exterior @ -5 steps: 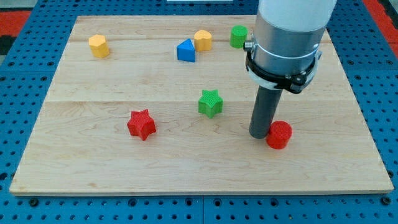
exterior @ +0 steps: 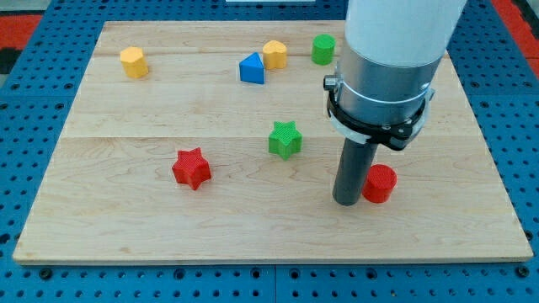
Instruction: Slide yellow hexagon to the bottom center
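Observation:
A yellow hexagon-like block (exterior: 133,61) sits near the board's top left. A second yellow block (exterior: 274,54) sits at the top centre, right of a blue triangular block (exterior: 252,68); their exact shapes are hard to tell apart. My tip (exterior: 347,202) rests on the board at the lower right, just left of a red cylinder (exterior: 379,183) and touching or nearly touching it. The tip is far from both yellow blocks.
A green star (exterior: 285,138) lies up and to the left of the tip. A red star (exterior: 191,167) lies at the lower left. A green cylinder (exterior: 322,49) stands at the top, partly beside the arm's body. The wooden board (exterior: 101,219) sits on a blue pegboard.
The rod has moved a little down and to the left, along the red cylinder's left side. The blocks have not visibly moved.

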`<act>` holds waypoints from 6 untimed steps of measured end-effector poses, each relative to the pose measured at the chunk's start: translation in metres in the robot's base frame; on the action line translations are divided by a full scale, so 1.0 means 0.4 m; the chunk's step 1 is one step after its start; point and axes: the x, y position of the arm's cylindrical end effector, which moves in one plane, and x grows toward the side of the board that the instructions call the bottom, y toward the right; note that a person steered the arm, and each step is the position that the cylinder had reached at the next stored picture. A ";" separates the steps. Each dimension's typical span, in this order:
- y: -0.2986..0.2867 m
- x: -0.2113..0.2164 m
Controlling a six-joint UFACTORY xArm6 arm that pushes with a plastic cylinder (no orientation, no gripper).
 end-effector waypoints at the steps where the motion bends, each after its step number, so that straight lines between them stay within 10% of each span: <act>1: -0.018 0.000; 6: -0.360 -0.225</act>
